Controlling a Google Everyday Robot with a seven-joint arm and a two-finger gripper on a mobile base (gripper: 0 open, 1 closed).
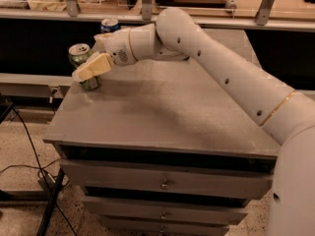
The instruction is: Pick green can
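The green can [78, 53] stands upright near the far left corner of the grey cabinet top [167, 112]; it has a silver top and pull tab. My gripper [84, 65] has come in from the right and sits at the can, open. Its cream near finger [92, 67] lies across the front of the can's body and hides the middle of it. The far finger shows beyond the can, to the right of its top. The can rests on the surface.
A dark blue can [109, 25] stands behind the gripper's wrist at the back edge. My white arm [221, 73] spans the right half of the top. Drawers [165, 181] are below, cables [34, 161] lie on the floor at left, and a shelf rail [59, 14] runs behind.
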